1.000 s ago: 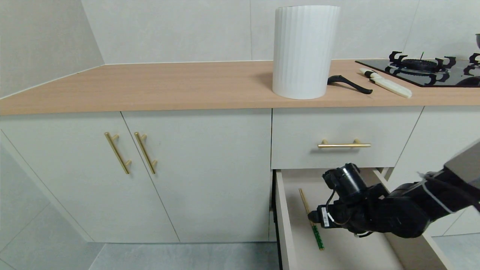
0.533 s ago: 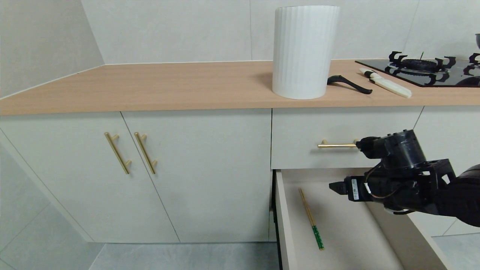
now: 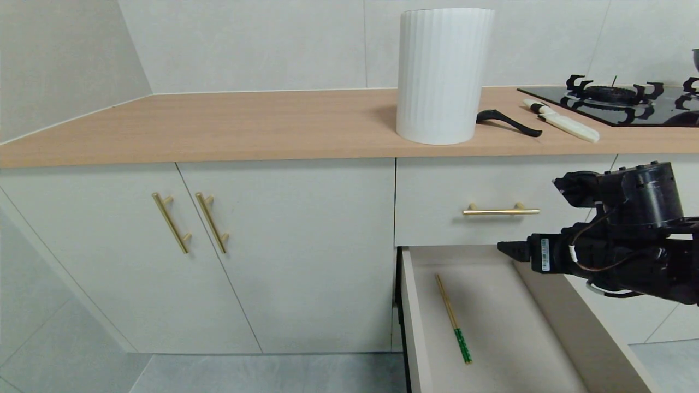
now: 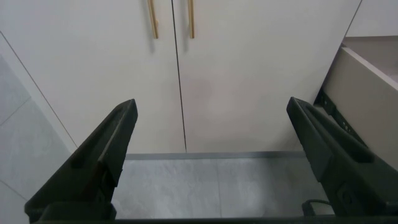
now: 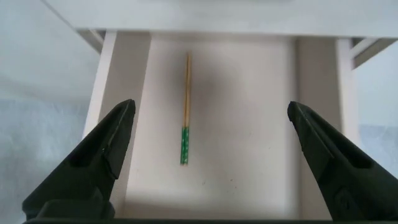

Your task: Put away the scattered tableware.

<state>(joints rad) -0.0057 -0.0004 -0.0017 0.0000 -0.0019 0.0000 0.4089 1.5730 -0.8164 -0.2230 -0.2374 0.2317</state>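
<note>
Head view: chopsticks (image 3: 453,319) lie in the open drawer (image 3: 413,327), stowed. Right gripper (image 3: 505,250) hovers above the drawer, fingers spread, empty. Left gripper (image 4: 211,104) likewise spread, empty. Knife (image 3: 562,123) and black-handled utensil (image 3: 510,124) on the counter (image 3: 246,125), not yet stowed.

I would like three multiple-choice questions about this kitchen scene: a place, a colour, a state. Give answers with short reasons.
1. Where do the chopsticks lie? A on the counter; B in the open drawer; C on the stove.
2. What colour is their painted end? A green; B red; C blue.
3. How is the right gripper? A shut on the chopsticks; B shut, empty; C open, empty.
Answers: 1 B, they rest on the drawer floor; 2 A, the end nearer the drawer front is green; 3 C, its jaws stand wide apart above the drawer, holding nothing.
</note>
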